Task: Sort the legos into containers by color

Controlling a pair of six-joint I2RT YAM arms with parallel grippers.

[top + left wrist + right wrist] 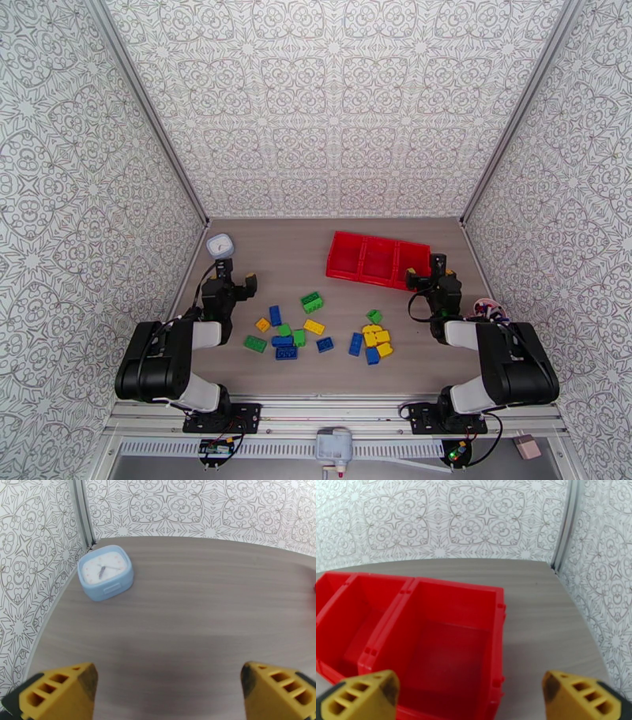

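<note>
tray (450,596): left end cut off | clock (221,245): dial seemingly illegible

About sixteen legos (314,326) in three colours: six blue, five green, and roughly five yellow, the yellow ones bunched too closely for a sure count. One red tray (378,259), divided into three square compartments (446,645); one pale blue clock (105,572); two grippers, the left gripper (168,679) and the right gripper (471,685), each with two yellow fingers (63,689).

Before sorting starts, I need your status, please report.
Left end effector open, right end effector open. Legos all on table, red tray holds none. Nothing blocking.
</note>
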